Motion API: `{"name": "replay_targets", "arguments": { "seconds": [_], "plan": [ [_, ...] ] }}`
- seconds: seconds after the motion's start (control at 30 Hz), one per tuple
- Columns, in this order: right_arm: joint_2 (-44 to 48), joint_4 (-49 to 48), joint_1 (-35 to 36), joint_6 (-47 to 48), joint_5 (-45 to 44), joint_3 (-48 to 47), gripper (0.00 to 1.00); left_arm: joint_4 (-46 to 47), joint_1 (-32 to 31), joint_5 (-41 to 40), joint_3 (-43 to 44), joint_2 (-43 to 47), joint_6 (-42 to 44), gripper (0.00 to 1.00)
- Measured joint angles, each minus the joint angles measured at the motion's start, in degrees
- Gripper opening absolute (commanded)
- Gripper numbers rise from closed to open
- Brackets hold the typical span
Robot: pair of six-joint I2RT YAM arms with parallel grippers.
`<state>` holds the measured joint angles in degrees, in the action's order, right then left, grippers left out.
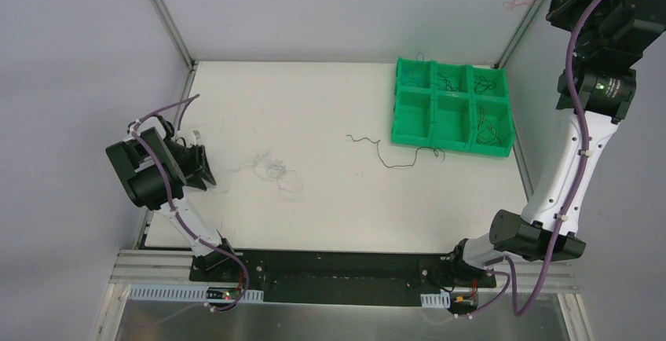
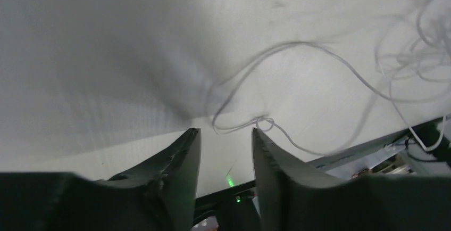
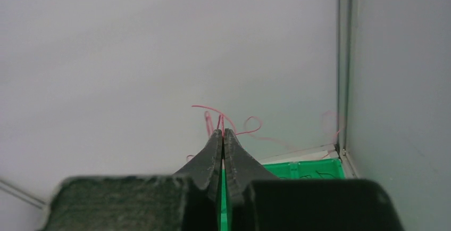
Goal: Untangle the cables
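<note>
The left pincer (image 2: 226, 132) is low over the left side of the bench (image 1: 330, 215), its fingers apart with nothing between them. A whitish cable (image 2: 260, 122) lies looped just ahead of the fingertips and leads towards a loose whitish bunch (image 1: 275, 170) on the bench, right of that pincer. The right pincer (image 3: 223, 131) is raised high above the far right corner, fingers together and clamped on a red cable (image 3: 226, 118) whose curls stick out past the fingertips. A black cable (image 1: 393, 155) lies on the bench just beside the near left edge of the green tray (image 1: 463, 147). More black cables lie in several tray compartments
</note>
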<state>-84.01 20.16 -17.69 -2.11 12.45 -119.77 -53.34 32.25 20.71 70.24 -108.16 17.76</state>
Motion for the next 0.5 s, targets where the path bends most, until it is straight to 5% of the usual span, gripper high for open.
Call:
{"name": "replay_targets", "arguments": {
  "seconds": [0.17, 0.5],
  "plan": [
    [-0.24, 0.59, 0.00, -2.45, 4.83, -0.70, 0.00, -1.99, -3.23, 10.10, -0.33, 5.49, 1.70, 0.68],
    [0.55, 3.56, 0.81, -5.46, 15.08, 4.55, 0.00, -1.27, -14.84, 26.38, 1.64, 20.59, 2.86, 0.73]
  ]
}}
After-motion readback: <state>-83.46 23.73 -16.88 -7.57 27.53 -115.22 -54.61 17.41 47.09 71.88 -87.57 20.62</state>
